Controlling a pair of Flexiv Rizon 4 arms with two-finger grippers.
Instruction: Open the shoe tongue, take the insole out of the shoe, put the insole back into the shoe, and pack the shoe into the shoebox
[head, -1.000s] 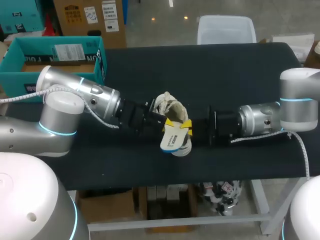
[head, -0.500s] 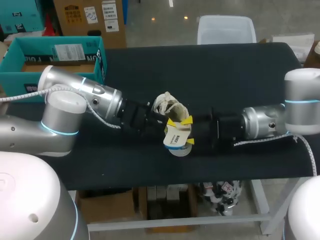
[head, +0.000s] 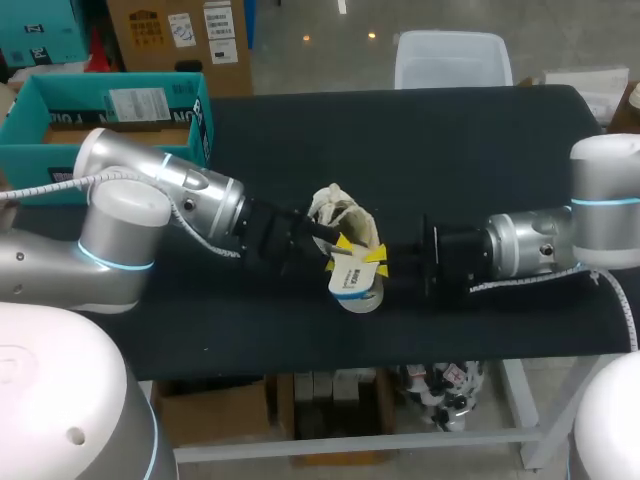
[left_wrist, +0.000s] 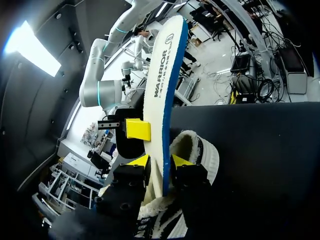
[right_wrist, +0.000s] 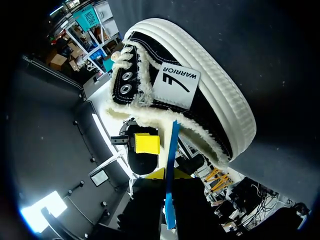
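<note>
Moved in closer since a second ago, with right pincer (head: 379, 264) shut tight on thin white blue-edged foam insole (left_wrist: 159, 85), being let go by left pincer (left_wrist: 160, 161), standing long-way up just over black fluffy-lined shoe (right_wrist: 200, 95).

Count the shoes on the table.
1. The shoe sits mid-table, between left arm and right arm. None shows in the shoebox, though the left arm hides its near corner.

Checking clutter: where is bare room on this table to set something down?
Free: the far table stretch right of the shoebox, and the near strip along its front edge. Crowded: the middle, where the left gripper and right gripper meet at the shoe and insole.
</note>
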